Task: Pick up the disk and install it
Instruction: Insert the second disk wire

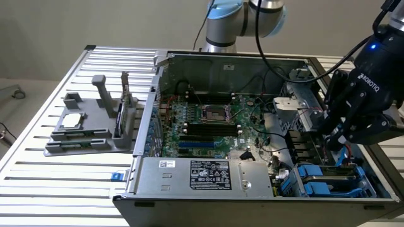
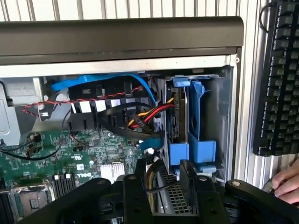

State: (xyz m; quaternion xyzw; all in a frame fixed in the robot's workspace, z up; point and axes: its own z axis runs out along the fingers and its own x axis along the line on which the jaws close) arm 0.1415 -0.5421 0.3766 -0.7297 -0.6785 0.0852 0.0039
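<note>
Black robot claw [image 1: 336, 137], fingers spread and grasping nothing, hangs over the blue-framed silver disk [image 1: 332, 178] seated in the open grey computer case's [image 1: 208, 177] corner bay.

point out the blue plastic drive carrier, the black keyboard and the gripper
blue plastic drive carrier [image 2: 202, 116], wrist view, on its upright blue side rail
black keyboard [image 2: 279, 79], wrist view, on its key rows
gripper [image 2: 168, 186], wrist view, midway between its open fingertips

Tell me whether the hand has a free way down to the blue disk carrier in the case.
Probably yes: the hand hangs open above the blue carrier, nothing between them, though cables crowd one side.
</note>
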